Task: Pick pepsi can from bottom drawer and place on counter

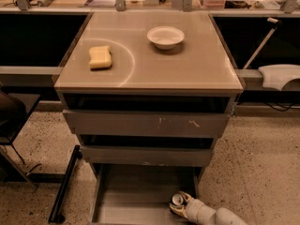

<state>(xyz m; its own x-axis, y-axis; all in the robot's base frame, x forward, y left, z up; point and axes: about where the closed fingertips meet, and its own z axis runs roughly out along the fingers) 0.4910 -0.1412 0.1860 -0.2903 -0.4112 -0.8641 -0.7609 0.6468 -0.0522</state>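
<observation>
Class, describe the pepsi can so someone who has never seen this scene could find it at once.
Start at the tan counter, then drop to the bottom drawer, pulled open at the bottom. The pepsi can sits by its right wall, at the gripper. Unlike that pale gripper, it is dark with a shiny silver end.

Readable text: none, even on the pepsi can [177,199].
My gripper [180,204]: near right, at that can in the bottom drawer [136,205].
</observation>
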